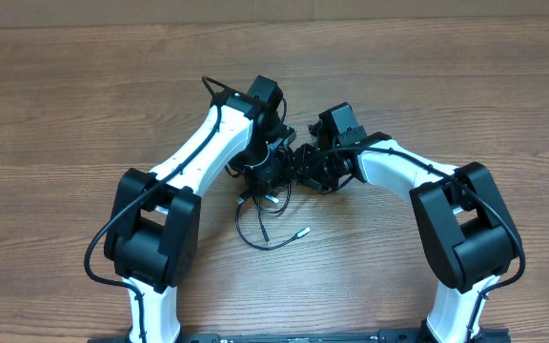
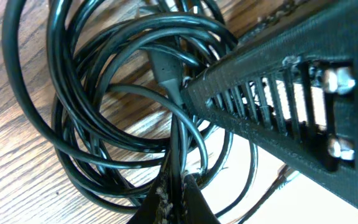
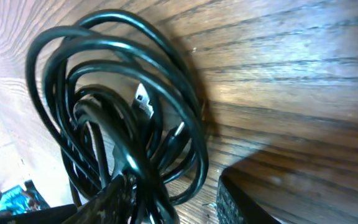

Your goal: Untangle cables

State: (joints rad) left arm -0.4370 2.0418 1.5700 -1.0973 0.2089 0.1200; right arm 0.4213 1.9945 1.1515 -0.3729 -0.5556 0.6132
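Left claw (image 2: 179, 188) pinched shut on one tangled bunch of cables (image 2: 163, 65), right claw (image 3: 174, 186) parted beside it

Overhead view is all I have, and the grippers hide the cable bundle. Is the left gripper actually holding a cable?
Observer: Yes. The left wrist view shows the left gripper shut on one strand of the cables.
Operator: And the right gripper?
Observer: In the right wrist view the right gripper has its jaws apart. The cables run beside one finger and are not clamped.
Operator: Any plug inside the bundle?
Observer: Yes, a metal-tipped plug lies within the loops.
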